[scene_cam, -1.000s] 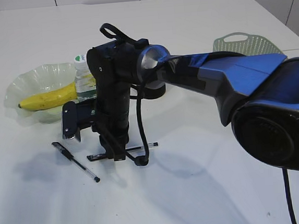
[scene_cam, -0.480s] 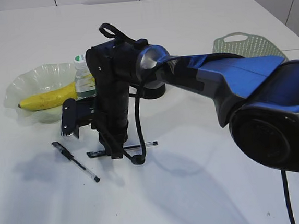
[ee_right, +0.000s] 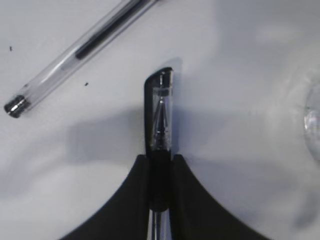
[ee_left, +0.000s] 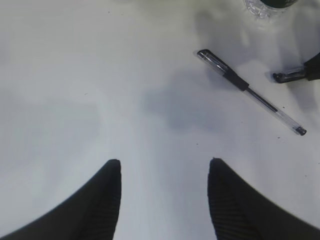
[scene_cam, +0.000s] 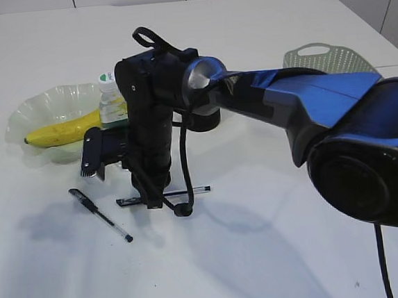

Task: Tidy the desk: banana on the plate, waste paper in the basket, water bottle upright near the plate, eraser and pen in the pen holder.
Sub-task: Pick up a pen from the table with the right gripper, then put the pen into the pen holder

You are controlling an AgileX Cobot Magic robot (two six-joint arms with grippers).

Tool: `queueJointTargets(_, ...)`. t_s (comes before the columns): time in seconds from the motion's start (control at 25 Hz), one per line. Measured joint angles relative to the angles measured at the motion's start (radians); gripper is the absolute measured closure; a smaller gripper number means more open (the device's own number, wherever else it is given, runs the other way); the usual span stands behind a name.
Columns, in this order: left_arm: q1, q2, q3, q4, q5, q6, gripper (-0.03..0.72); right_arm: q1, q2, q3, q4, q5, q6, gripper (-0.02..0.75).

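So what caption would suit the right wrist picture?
Jaws shut on a capped pen, with a second pen lying on the table nearby.

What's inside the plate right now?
The plate holds the banana, lying across its front. The water bottle stands at its right edge; whether it sits inside or just beside the rim is hidden by the right gripper and arm.

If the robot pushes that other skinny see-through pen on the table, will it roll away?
Probably only a little. The clear plastic pen with the black cap looks round and smooth, so it may roll, but its clip could stop it. It seems light and stiff, lying flat on the white table.
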Motion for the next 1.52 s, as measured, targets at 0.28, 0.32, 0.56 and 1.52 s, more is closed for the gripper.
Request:
queueJointTargets(0.28,0.000,0.000,0.000,0.000,0.000,0.000,0.300,0.000,-0.034,0.000,0.007,0.000,0.010,0.685)
queueJointTargets(0.32,0.000,0.000,0.000,0.000,0.000,0.000,0.300,0.000,-0.041,0.000,0.013,0.002,0.013,0.685)
queueJointTargets(0.56,0.000,0.000,0.000,0.000,0.002,0.000,0.300,0.000,-0.083,0.010,0.030,0.002,0.038,0.685)
queueJointTargets(1.52,0.000,0.000,0.000,0.000,0.004,0.000,0.301,-0.153,-0.298,0.076,-0.035,0.012,0.086,0.688)
